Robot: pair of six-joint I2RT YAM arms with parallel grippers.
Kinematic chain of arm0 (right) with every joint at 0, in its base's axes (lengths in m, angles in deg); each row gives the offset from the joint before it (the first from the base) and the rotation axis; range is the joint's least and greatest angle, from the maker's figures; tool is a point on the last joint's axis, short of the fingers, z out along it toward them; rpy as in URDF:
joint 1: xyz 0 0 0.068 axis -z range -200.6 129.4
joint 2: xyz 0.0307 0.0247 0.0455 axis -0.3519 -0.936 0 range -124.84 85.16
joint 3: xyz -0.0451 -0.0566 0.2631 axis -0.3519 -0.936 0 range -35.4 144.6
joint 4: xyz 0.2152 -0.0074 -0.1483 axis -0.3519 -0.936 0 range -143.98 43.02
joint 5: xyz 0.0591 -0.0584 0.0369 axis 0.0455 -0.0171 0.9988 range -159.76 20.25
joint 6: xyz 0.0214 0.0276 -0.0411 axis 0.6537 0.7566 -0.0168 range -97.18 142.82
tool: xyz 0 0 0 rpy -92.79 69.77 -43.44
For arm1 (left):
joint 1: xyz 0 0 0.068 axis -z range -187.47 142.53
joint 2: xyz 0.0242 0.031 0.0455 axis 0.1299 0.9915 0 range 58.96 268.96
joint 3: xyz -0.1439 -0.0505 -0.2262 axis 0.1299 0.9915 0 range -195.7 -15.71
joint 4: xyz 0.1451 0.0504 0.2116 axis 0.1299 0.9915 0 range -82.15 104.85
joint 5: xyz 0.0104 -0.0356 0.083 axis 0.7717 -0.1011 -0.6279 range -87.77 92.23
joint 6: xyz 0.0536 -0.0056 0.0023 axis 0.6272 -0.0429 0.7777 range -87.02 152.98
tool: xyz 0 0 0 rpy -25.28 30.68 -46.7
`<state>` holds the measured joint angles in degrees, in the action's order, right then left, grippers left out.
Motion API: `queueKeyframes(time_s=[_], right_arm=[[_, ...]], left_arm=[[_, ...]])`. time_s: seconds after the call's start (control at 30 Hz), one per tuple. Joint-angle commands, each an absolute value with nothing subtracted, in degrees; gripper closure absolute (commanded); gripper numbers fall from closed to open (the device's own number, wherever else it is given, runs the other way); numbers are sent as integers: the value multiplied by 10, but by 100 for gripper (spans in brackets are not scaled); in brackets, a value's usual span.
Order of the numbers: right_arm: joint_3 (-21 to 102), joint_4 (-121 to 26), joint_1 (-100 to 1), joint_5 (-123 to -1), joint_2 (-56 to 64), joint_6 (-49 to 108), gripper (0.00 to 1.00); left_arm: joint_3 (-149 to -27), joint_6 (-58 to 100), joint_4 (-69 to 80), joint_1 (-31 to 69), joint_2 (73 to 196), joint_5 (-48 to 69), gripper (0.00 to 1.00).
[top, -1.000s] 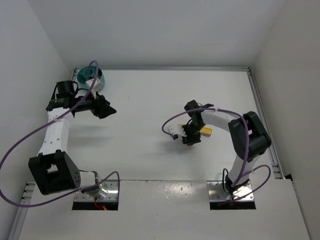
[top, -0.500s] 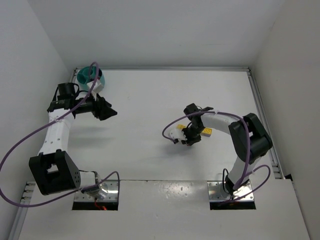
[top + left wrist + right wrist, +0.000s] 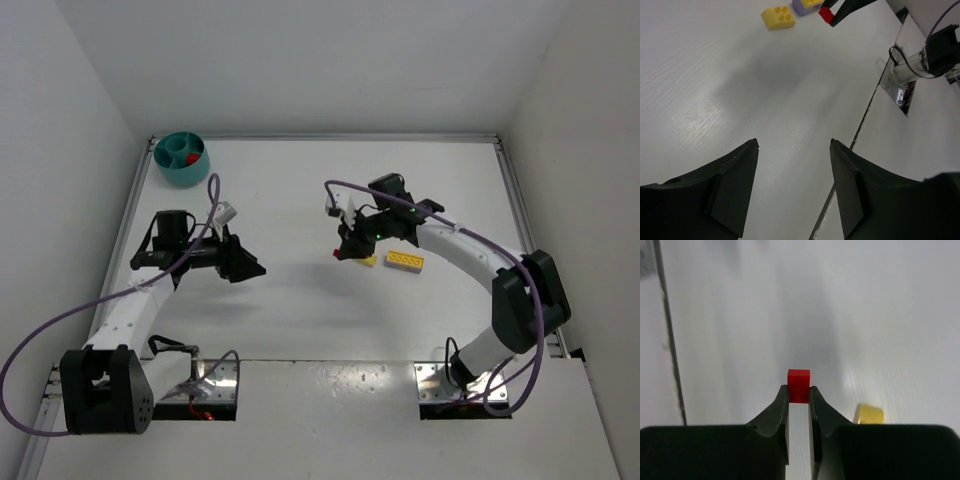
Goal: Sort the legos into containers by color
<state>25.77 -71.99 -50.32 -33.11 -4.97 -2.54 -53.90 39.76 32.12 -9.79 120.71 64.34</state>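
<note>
My right gripper [image 3: 798, 391] is shut on a small red lego [image 3: 798, 381], pinched at its fingertips above the table. From above, that gripper [image 3: 341, 249] hangs left of a small yellow lego [image 3: 369, 261] and a longer studded yellow lego [image 3: 405, 262]. The left wrist view shows the red lego [image 3: 827, 14], a yellow lego [image 3: 778, 16] and a purple lego [image 3: 801, 6] far ahead. My left gripper [image 3: 250, 269] stands open and empty over bare table, its fingers [image 3: 735, 180] wide apart. The teal container bowl [image 3: 165, 152] sits at the far left corner with red pieces inside.
A metal rail [image 3: 520, 215] runs along the table's right side, and white walls close in the left, back and right. The seam of the near mounting plate [image 3: 860, 130] crosses the left wrist view.
My right gripper shut on the red lego and carried it up and left from beside the yellow legos. My left arm swung away from the bowl toward the table's middle.
</note>
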Motion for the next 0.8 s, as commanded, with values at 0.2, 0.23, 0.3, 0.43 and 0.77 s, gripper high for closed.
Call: queueKeyframes(time_s=[0.2,0.23,0.3,0.43,0.77], right_arm=[[336,-637,-529,-289,-38,175,100],[344,-643,-529,-289,-38,166,100],[344,-649,-536,-289,-32,154,100],[344,-660,-547,-296,-26,125,100],[344,-661,-571,-334,-26,110,100]], left_arm=[[-627,52,107,39,1337,597,34],[-656,45,107,44,1356,604,36],[-681,35,107,55,1394,604,36],[-735,20,107,86,1434,598,39],[-753,25,101,128,1464,587,49]])
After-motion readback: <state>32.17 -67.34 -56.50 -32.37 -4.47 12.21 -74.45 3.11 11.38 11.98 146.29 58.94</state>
